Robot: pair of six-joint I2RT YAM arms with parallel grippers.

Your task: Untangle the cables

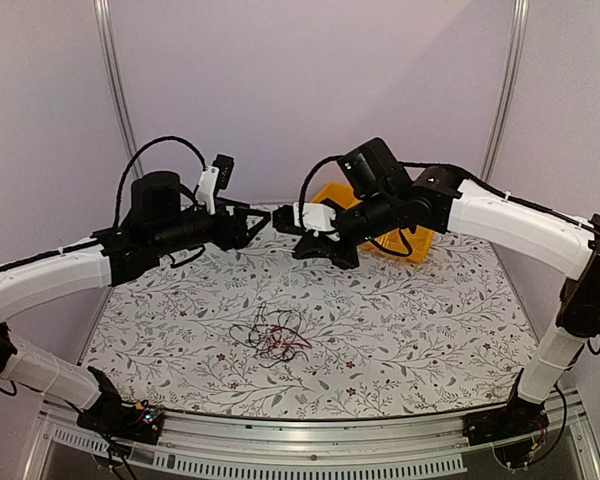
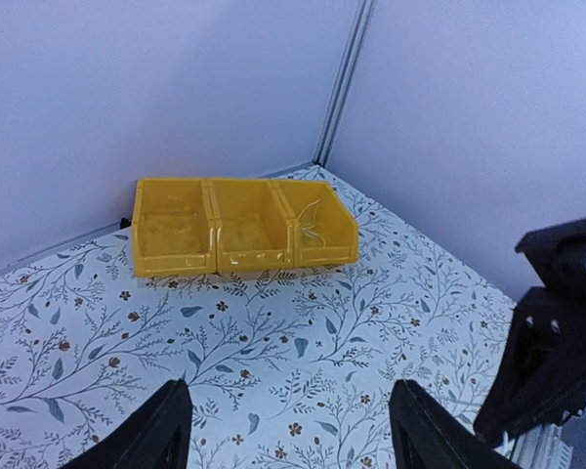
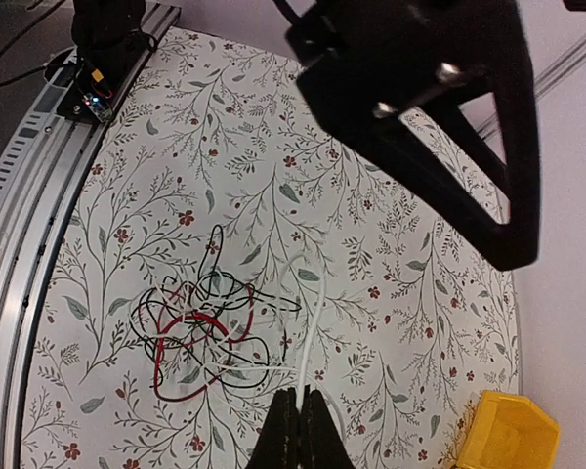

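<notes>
The cables (image 1: 273,335), thin black, red and white wires in a loose knot, lie on the flowered desk (image 1: 430,340), lower middle of the overhead frame. Above them the right pincer (image 3: 298,430) has its fingers pressed together. A white cable (image 3: 314,332) runs from the tips down toward the knot, so it seems pinched there. The left pincer (image 2: 291,410) gapes wide and holds nothing, raised over the desk. Farther back stands a yellow bin (image 2: 239,230) of three compartments. I judge the step to be drawing one strand free. Next, the left pincer should descend and pin the knot while the right pulls.
</notes>
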